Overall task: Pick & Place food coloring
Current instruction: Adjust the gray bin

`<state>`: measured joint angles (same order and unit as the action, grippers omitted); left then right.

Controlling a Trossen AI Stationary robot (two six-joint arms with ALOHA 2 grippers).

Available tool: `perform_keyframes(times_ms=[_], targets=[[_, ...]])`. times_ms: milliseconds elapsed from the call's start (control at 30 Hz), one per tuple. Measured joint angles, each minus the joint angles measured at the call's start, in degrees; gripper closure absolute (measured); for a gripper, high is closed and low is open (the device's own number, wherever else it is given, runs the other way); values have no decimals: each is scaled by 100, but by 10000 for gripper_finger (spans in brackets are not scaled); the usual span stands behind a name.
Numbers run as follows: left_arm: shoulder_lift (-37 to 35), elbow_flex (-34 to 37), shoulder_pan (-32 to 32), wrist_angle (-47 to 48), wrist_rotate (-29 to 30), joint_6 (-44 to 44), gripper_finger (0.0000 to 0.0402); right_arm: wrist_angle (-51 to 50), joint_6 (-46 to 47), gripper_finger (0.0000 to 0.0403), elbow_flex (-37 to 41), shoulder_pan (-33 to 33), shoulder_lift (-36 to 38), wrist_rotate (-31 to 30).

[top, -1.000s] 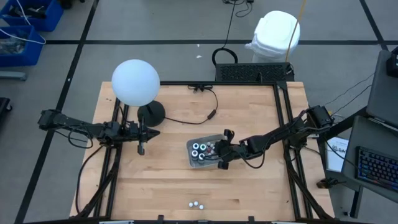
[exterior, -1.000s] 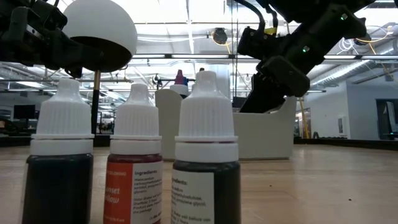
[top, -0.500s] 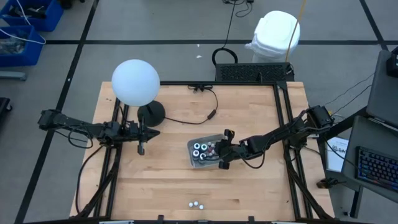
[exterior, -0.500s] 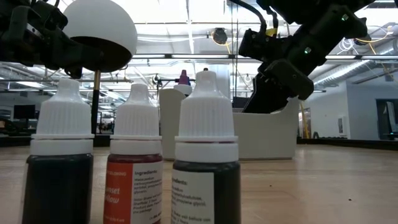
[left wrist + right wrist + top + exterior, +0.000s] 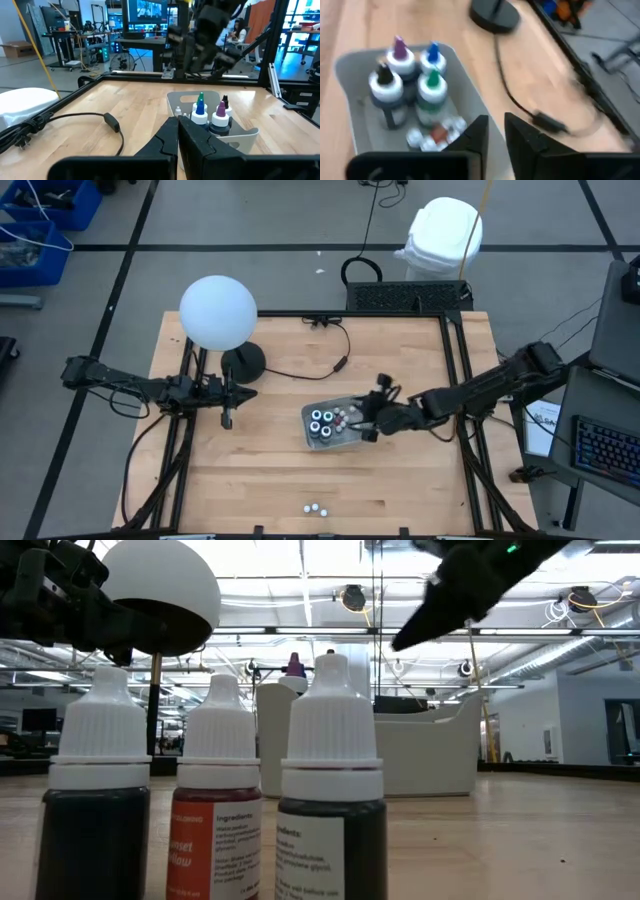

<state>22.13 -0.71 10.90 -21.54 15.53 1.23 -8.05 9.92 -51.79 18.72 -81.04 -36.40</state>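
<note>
The clear grey tray [image 5: 307,438] sits mid-table. It holds several dark bottles with white collars and coloured tips [image 5: 400,62] [image 5: 200,112] and tiny white-capped bottles, one red-bodied [image 5: 439,135]. Three more small white-capped bottles [image 5: 315,508] stand upright near the table's near edge, filling the low view [image 5: 330,790]. My right gripper [image 5: 370,426] [image 5: 496,135] hovers just off the tray's right end, narrowly open and empty. My left gripper [image 5: 228,418] [image 5: 178,137] waits shut over the table's left part.
A lamp with a white globe [image 5: 218,310] stands on a dark round base [image 5: 243,362] at the far left. Its black cable [image 5: 310,372] runs across the wood behind the tray [image 5: 520,107]. Bare wood lies between the tray and the three near-edge bottles.
My right gripper has risen from the tray's right end and drawn back toward the table's right edge, moving fast in the last half second. In the low view it has lifted from inside the tray to the picture's top. The tray and bottles have stayed put.
</note>
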Motion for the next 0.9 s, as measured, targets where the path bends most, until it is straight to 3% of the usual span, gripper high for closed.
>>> perform_keyframes(times_ms=[167,367,633,900], targets=[[0,0,0,37,0,4,385,-1596,1192,397,0,389,630,-446],[-1,0,0,44,0,42,385,-2765,2894,401,133,703,614,-579],[0,0,1,39,0,187,385,-1221,3117,402,1072,753,73,-393],[-1,0,2,37,1,185,385,428,2624,402,1508,610,-581,-79]])
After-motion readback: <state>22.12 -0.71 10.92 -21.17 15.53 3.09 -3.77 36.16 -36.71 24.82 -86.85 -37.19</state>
